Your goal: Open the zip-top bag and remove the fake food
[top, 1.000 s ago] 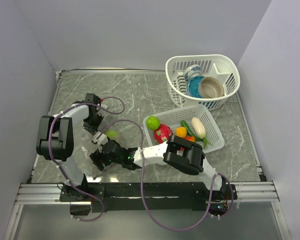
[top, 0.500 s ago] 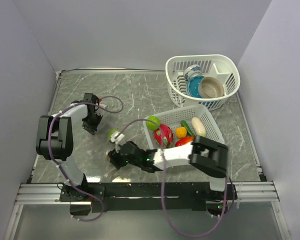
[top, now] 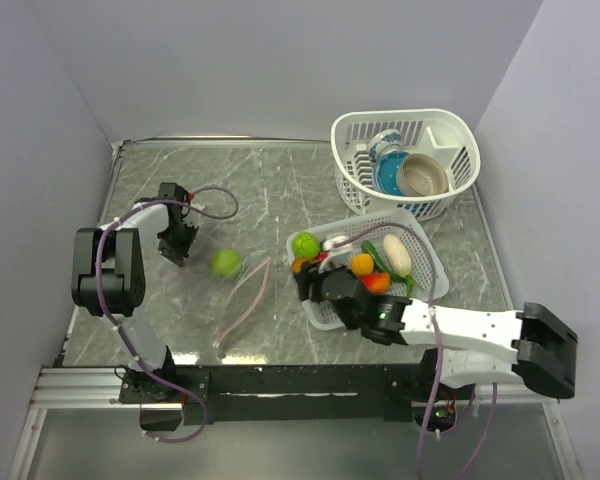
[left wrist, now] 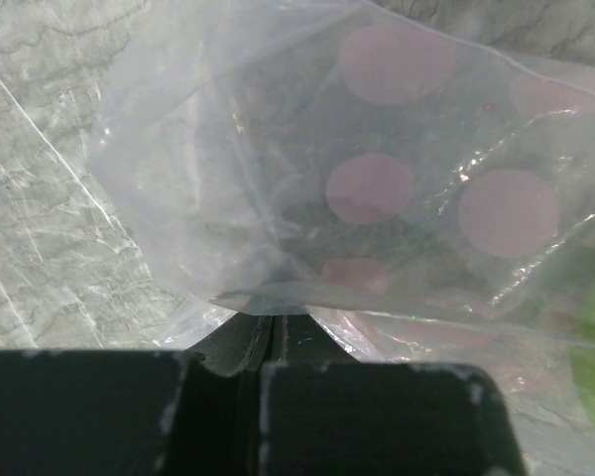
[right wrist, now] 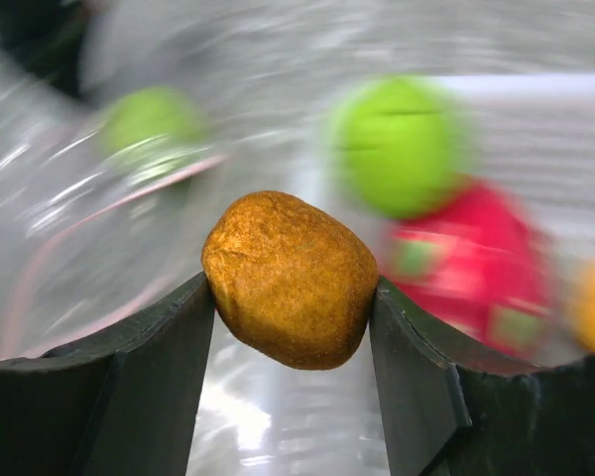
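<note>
The clear zip-top bag (top: 242, 300) lies flat at left centre, its pinkish zip strip (top: 250, 295) curving toward the front. One green ball (top: 226, 263) of fake food shows inside it. My left gripper (top: 177, 246) is shut on the bag's far corner; in the left wrist view the film (left wrist: 327, 178) spreads just past the closed jaws (left wrist: 273, 319). My right gripper (right wrist: 293, 297) is shut on a brown kiwi-like piece (right wrist: 290, 280), held at the left edge of the rectangular basket (top: 432, 250). That basket holds a green ball (top: 305, 244), red pieces (right wrist: 466, 248), an orange (top: 361, 264) and a cream oblong (top: 397, 254).
A round white slotted basket (top: 450, 125) at the back right holds a blue-patterned cup (top: 385, 148) and a tan bowl (top: 423, 175). Walls close in the table on three sides. My right arm (top: 470, 330) stretches along the front right.
My right gripper closed on the brown piece at the bag and carried it right to the basket's left edge. My left gripper shifted slightly left, still gripping the bag.
</note>
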You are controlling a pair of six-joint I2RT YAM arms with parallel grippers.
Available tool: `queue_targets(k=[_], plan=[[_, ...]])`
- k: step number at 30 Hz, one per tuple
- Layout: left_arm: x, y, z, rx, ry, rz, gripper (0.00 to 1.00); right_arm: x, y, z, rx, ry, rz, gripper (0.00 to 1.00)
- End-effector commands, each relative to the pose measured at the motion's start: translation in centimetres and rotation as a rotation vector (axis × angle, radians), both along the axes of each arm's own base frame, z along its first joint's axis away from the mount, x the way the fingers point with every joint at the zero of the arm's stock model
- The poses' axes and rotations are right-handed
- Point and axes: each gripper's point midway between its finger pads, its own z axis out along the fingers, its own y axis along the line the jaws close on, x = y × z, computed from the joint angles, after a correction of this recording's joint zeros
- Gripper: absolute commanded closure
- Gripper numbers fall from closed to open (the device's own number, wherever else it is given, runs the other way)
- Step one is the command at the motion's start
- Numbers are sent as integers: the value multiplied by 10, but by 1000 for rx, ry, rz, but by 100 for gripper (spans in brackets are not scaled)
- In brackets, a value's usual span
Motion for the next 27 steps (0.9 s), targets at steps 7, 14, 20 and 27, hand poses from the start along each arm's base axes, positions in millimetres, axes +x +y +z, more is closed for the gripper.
queue_targets(k=[7, 14, 20, 27], plan=[[-5, -21, 1, -42, -4, -9, 99, 48, -118, -8, -104, 106, -643, 10], [-4, -22, 5, -35, -15, -21, 99, 41, -99, 39, -87, -51, -591, 0], [1, -23, 15, -37, -36, -23, 99, 16, -12, 44, -188, -144, -328, 23], [-3, -23, 9, -35, -27, -28, 99, -8, 72, -4, -128, -55, -68, 90]])
